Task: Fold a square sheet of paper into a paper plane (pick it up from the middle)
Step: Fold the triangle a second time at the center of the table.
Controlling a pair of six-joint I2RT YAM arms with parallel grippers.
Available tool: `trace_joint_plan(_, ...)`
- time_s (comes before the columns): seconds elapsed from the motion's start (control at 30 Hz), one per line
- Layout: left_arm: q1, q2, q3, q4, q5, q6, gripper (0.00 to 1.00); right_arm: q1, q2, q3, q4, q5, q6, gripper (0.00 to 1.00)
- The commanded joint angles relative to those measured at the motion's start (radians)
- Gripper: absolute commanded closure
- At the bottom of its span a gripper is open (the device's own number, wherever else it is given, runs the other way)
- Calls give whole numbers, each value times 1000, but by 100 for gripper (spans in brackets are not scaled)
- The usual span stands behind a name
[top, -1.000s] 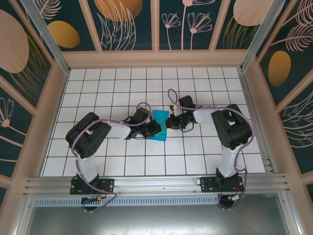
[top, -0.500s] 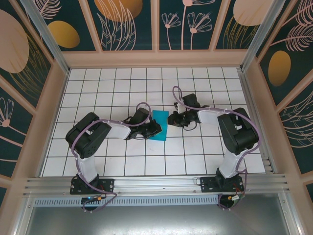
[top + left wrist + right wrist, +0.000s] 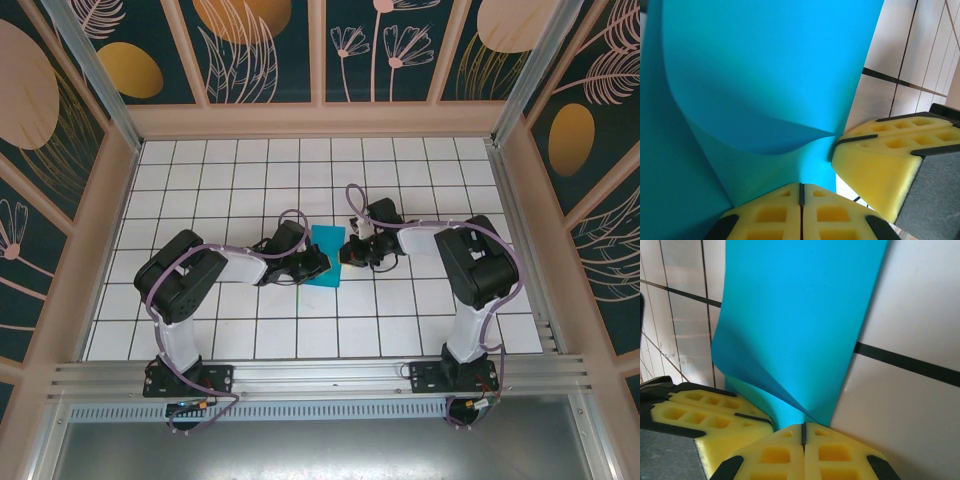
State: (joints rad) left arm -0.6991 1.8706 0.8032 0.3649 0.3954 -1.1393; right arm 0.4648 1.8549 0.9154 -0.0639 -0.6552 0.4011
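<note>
The square sheet of paper [image 3: 327, 240] is bright cyan-blue and lies mid-table between my two grippers, part of it curled up off the tiles. My left gripper [image 3: 319, 265] is shut on its lower left edge. In the left wrist view the sheet [image 3: 760, 75] bulges up in front of my closed left gripper [image 3: 801, 192]. My right gripper [image 3: 346, 252] is shut on the right edge. In the right wrist view a curl of the sheet [image 3: 800, 315] runs into my closed right gripper [image 3: 803, 432]. The two grippers nearly touch. The paper plane is out of view.
The white gridded table [image 3: 250, 180] is walled by a wooden frame [image 3: 320, 120] at the back and sides. An aluminium rail [image 3: 320, 375] with both arm bases runs along the near edge. The right gripper's yellow fingertips [image 3: 880, 160] crowd the left wrist view.
Half a second ago the right gripper had drawn back to the right, off the sheet's edge. It has come back and closed on that edge. The left gripper has held still.
</note>
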Motion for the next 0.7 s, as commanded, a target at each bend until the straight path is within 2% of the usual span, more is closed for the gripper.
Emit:
trace_joint_plan(0.0,-2,-30,-19,-48,-23,-2,92,3,24,32,-13,15,-17,96)
trace_joint_plan(0.27,-2,-111,12,-29,-32,62,87,6,51,41,-51,45,-43,97)
trace_joint_plan(0.47,-2,-68,55,-98,-73,86,87,6,18,49,-53,24,-37,96)
trace_joint_plan(0.6,-2,-67,33,-109,-95,72,89,3,-48,57,-43,25,-22,91)
trace_joint_plan(0.67,-2,-80,15,-103,-99,69,89,2,-73,57,-46,47,-24,85)
